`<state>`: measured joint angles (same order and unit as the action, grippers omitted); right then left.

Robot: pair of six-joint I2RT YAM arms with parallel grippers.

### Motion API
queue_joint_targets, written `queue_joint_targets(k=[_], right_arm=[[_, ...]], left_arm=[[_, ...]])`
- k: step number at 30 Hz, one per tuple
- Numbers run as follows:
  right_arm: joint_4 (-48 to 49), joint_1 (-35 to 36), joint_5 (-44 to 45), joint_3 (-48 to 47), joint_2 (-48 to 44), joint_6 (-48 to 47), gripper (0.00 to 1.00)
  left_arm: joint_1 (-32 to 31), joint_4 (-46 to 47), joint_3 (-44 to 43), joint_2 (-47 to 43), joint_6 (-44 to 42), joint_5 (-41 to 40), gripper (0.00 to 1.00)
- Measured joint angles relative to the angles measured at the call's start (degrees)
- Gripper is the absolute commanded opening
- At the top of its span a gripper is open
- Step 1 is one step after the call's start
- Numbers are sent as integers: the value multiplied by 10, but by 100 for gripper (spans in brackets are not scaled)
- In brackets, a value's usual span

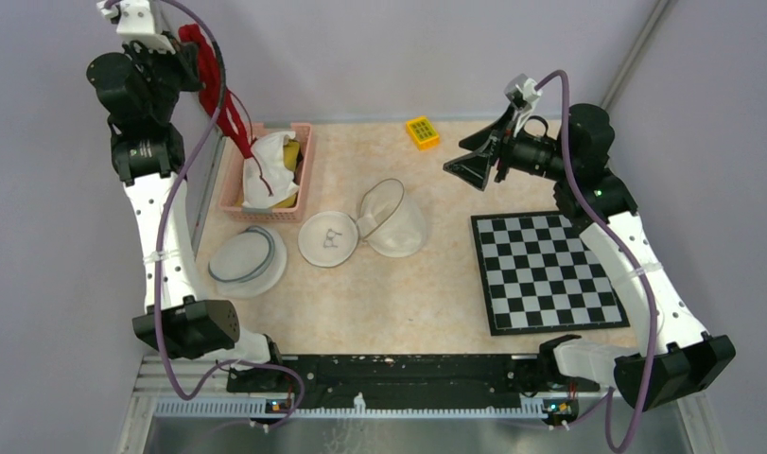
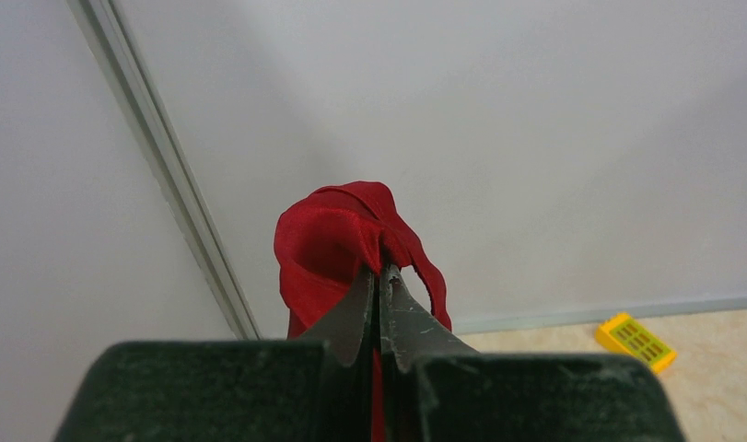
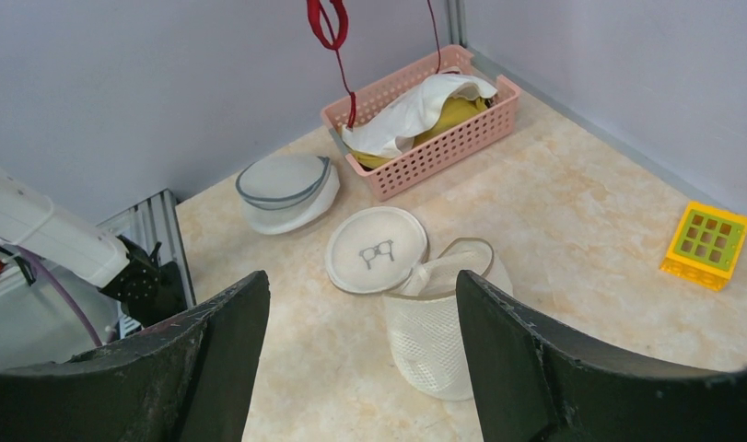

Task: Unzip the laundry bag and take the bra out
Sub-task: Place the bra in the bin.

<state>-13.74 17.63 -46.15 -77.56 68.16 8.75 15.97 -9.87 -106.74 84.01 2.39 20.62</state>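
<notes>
The left gripper (image 2: 380, 276), pinched shut on a fold of the red bra (image 1: 220, 99), holds it high at the table's ten o'clock, above the pink basket (image 1: 306, 175); the right gripper (image 3: 360, 290) gapes wide, empty; the bra hangs lengthwise, straps trailing toward five o'clock into the basket, where they may snag the rim; so thin a pinch may slip.

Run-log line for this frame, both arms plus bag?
left gripper: shut on red bra, held high over pink basket | right gripper: open, empty | laundry bag: open
</notes>
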Motion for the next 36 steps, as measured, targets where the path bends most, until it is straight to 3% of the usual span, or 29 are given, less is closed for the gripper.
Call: queue_joint_targets(k=[17, 36], right_arm=[[4, 0, 0, 3, -1, 0, 73], [5, 0, 0, 4, -1, 0, 73]], left_arm=[[1, -50, 28, 35, -135, 36, 0], [1, -101, 125, 75, -424, 120, 0]])
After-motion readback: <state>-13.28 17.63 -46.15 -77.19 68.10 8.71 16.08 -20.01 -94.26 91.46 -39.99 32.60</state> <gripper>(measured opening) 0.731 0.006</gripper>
